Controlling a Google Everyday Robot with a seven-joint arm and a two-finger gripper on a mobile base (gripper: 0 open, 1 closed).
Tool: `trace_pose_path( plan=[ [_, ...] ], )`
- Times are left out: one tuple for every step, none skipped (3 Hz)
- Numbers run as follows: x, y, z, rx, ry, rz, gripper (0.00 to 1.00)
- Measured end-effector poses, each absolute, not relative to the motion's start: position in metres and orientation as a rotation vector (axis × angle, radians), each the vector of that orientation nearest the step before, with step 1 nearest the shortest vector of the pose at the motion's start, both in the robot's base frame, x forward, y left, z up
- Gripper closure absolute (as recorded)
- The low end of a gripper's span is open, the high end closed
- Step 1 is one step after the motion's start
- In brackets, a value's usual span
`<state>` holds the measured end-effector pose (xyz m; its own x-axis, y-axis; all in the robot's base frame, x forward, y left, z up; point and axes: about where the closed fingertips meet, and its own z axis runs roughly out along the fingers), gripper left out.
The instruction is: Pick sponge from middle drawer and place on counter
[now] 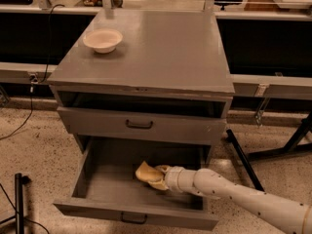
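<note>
Presently: grey cabinet, lowest drawer standing wide open toward me. This middle drawer (95, 191) is the one the job concerns. The shallower drawer (141, 126) above it is shut.

The arm (243, 199) reaches in low from the right, crossing the open drawer's front right corner, with its wrist down inside the box. The claw (158, 175) sits near the middle of the drawer floor, right up against the sponge (144, 171).

Sponge: pale yellow, curled, one edge bent upward, lying on the claw's left and touching it. The two are near enough the same colour that they run together from where I stand. The claw is clamped on the slab.

The tabletop (161, 57) is matte grey, with a cream bowl (102, 40) toward its back left corner.

Judgement: the pick step is in hand, at the grasp itself. The sponge is down in the drawer, so nothing has been carried out and placing has not begun.

Next move, as I read it:
- Make sure of a firm hold on the soft slab.
- Lift it enough to clear the drawer's walls.
- Draw it out toward the room so it clears the shut drawer and the tabletop's overhanging lip.
- Rise above that lip and set down on the open grey area, away from the bowl.
</note>
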<state>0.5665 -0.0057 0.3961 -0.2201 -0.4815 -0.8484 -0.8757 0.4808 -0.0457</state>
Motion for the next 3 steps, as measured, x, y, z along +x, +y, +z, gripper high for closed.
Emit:
trace_pose_path(
  plan=[
    [0.551, 0.001, 0.46, -1.235, 1.731, 0.625, 1.0],
    [0.53, -0.002, 0.531, -1.397, 1.631, 0.643, 1.0],
    [0.516, -0.012, 0.593, -1.555, 1.57, 0.65, 1.0]
  ],
)
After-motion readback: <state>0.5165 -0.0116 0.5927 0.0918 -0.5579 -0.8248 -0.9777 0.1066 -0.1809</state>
